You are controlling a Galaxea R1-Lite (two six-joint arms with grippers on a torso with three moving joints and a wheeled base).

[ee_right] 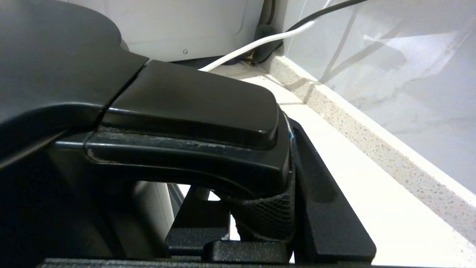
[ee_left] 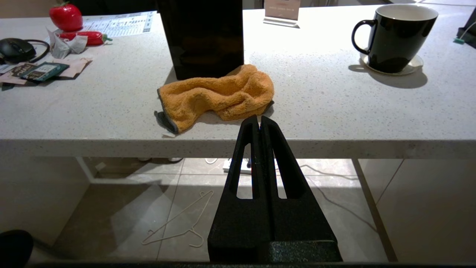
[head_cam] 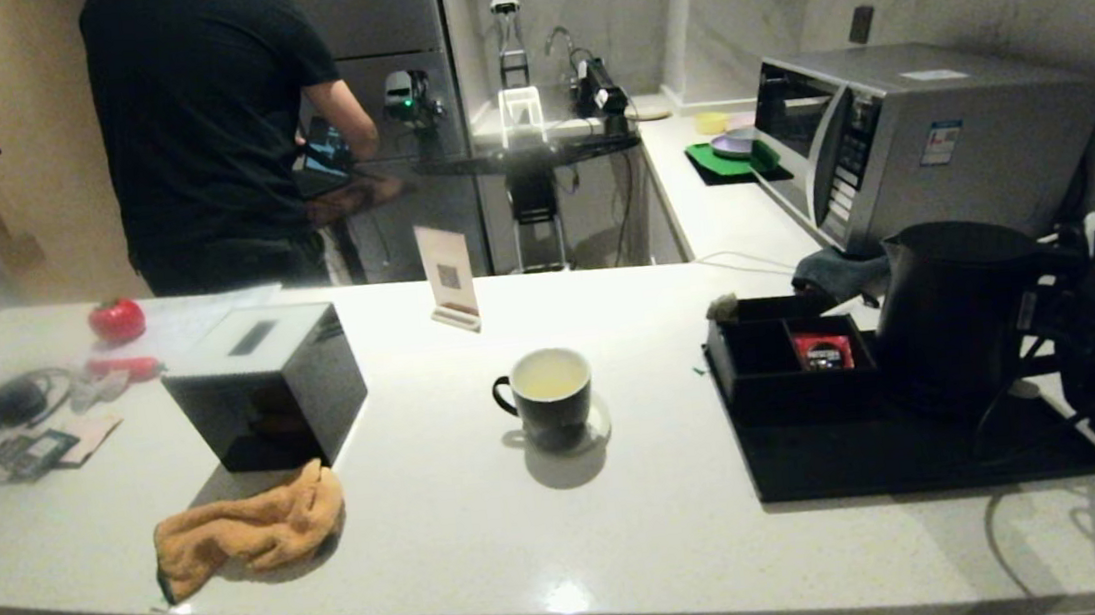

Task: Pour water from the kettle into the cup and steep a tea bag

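The tall black kettle (head_cam: 955, 308) stands upright on the black tray (head_cam: 924, 457) at the right. My right gripper (ee_right: 260, 178) is shut on the kettle's handle (ee_right: 193, 108), one finger (ee_right: 319, 178) pressed against the handle's outer side. The black cup (head_cam: 546, 398) stands mid-counter on a pale coaster, with pale yellowish water (head_cam: 551, 375) inside. A small tan-olive tea bag (head_cam: 721, 308) lies on the compartment box's far left corner. My left gripper (ee_left: 259, 121) hangs shut and empty in front of the counter's near edge, below the orange cloth (ee_left: 219, 93).
A black compartment box (head_cam: 783, 355) holding a red packet (head_cam: 823, 351) sits on the tray beside the kettle. A black tissue box (head_cam: 264, 385) and the orange cloth (head_cam: 247, 527) lie left of the cup. A microwave (head_cam: 912, 132) stands behind the kettle. A person (head_cam: 209, 129) stands beyond the counter.
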